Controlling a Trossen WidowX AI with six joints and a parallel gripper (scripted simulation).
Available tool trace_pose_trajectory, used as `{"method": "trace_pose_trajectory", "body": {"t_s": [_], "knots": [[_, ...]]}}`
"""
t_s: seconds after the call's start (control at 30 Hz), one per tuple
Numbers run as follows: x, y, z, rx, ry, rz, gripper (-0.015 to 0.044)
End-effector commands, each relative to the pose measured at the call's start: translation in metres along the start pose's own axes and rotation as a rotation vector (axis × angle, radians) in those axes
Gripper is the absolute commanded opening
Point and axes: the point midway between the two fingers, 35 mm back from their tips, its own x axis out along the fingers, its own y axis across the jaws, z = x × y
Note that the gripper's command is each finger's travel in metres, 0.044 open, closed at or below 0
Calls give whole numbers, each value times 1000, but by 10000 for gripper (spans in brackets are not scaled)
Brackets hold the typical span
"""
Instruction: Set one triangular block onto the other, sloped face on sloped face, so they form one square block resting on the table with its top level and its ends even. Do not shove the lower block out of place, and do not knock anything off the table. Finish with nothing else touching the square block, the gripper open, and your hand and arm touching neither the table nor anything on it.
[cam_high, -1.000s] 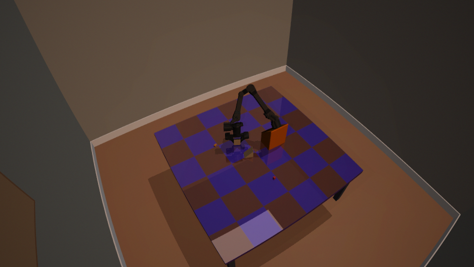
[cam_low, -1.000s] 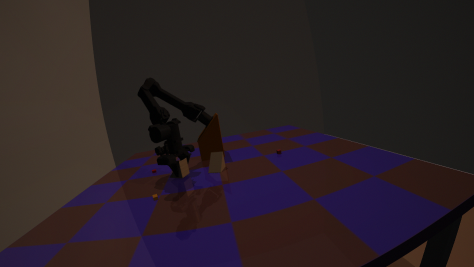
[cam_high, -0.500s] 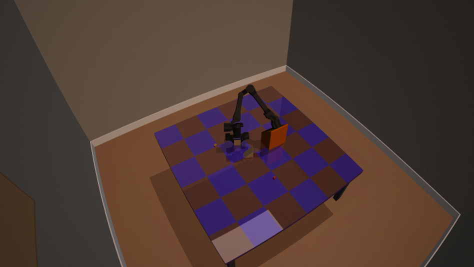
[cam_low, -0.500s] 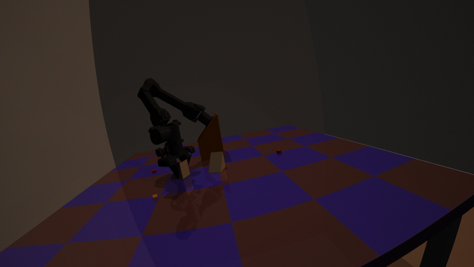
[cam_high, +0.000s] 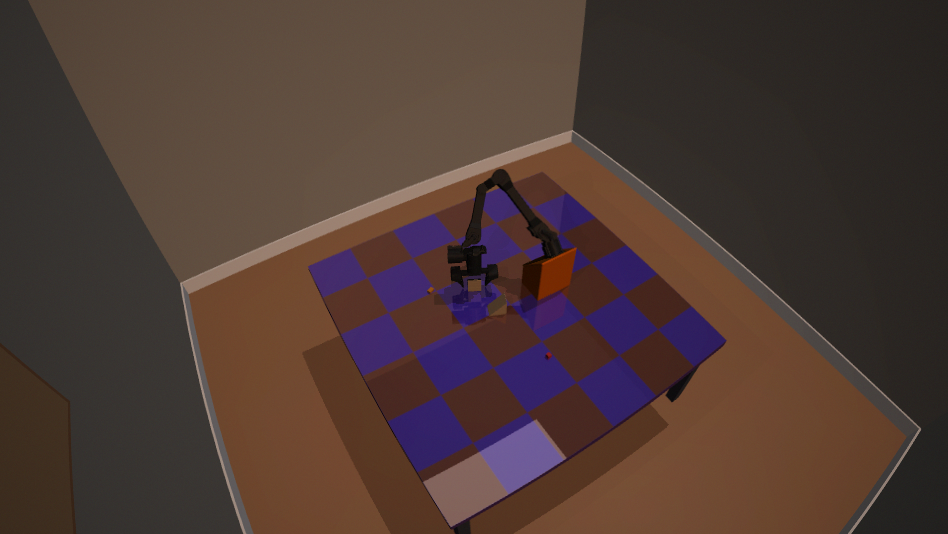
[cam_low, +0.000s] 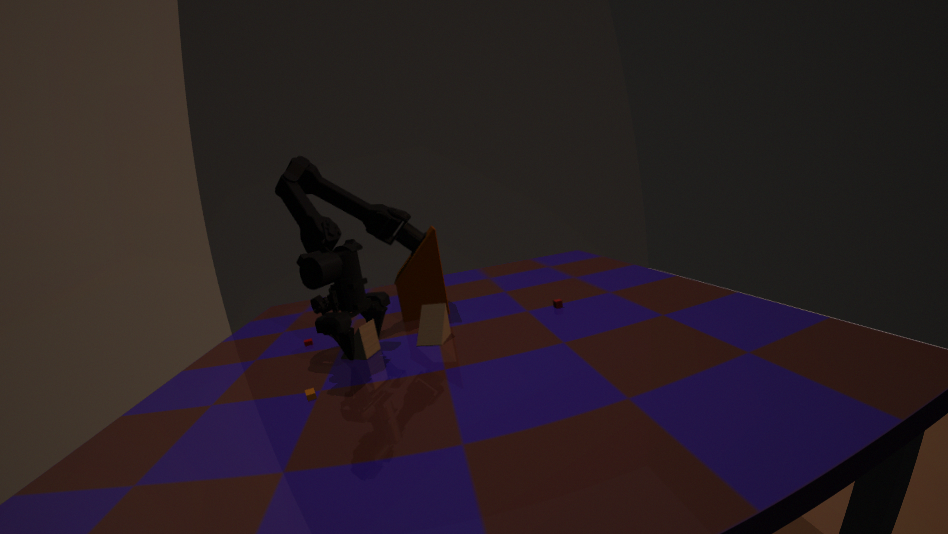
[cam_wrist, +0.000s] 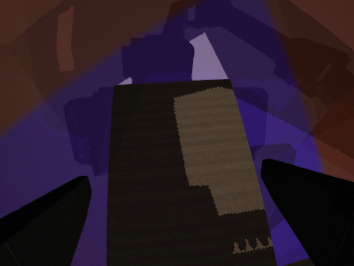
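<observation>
Jaws of the gripper (cam_high: 473, 286) are spread wide and nothing is clamped; one tan block (cam_low: 368, 340) is seen between them w/ gaps on both sides, the dark fingers standing apart from it in the wrist view. This block appears to rest on the table (cam_high: 689, 331), just beside the gripper tips, though contact w/ the surface can't be confirmed in the dim light. The other block (cam_low: 433, 325) sits apart from it, in front of the orange panel (cam_low: 421, 278), sloped face showing; the two aren't touching. Judged from this, the task is barely begun: no stacking done, no square block formed. Left to do: one block to be grasped, turned so slope meets slope, set onto the other w/o shoving it, ends evened, then jaws released and arm lifted off. Small red cube (cam_low: 557, 303) and yellow cube (cam_low: 309, 392) lie well apart from the panel, undisturbed on the table.
</observation>
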Motion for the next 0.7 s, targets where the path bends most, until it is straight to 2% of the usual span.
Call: {"method": "trace_pose_trajectory", "body": {"t_s": [0.0, 0.1, 0.17, 0.5, 0.67], "knots": [[-10, 1, -1, 2, 2, 0, 440], [-49, 2, -1, 2, 3, -1, 440], [-60, 1, 0, 1, 3, 0, 440], [-56, 2, -3, 3, 6, 0, 440], [-66, -5, -26, 21, -172, -89, 440]]}}
